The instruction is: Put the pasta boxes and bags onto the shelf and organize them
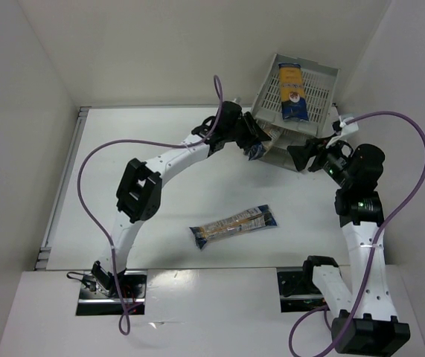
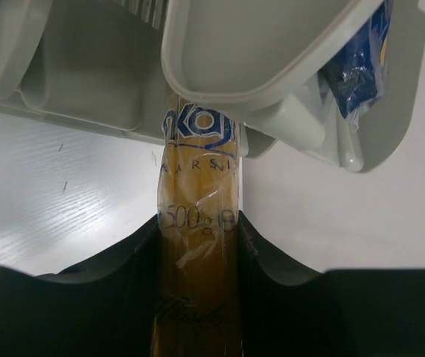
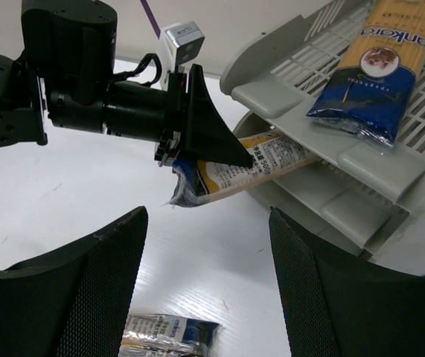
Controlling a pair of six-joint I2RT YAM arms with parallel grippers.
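Note:
The shelf [image 1: 324,74] is a light grey three-tier tray at the back right. One spaghetti packet [image 1: 291,91] lies on its top tier. My left gripper [image 1: 260,140] is shut on a second packet [image 1: 255,153], whose far end sits inside a lower tier. In the left wrist view that packet [image 2: 199,216] runs between the fingers and under the tray's rim [image 2: 257,67]. A third packet [image 1: 234,225] lies flat on the table mid-front. My right gripper [image 1: 299,158] hangs open beside the shelf's front with nothing in it. From the right wrist view I see the held packet [image 3: 257,172] angled into the shelf [image 3: 376,167].
White walls close in the table at the back and both sides. A purple cable [image 1: 123,145] loops over the left arm and another arcs by the right arm. The shelf stands tilted toward the back right corner.

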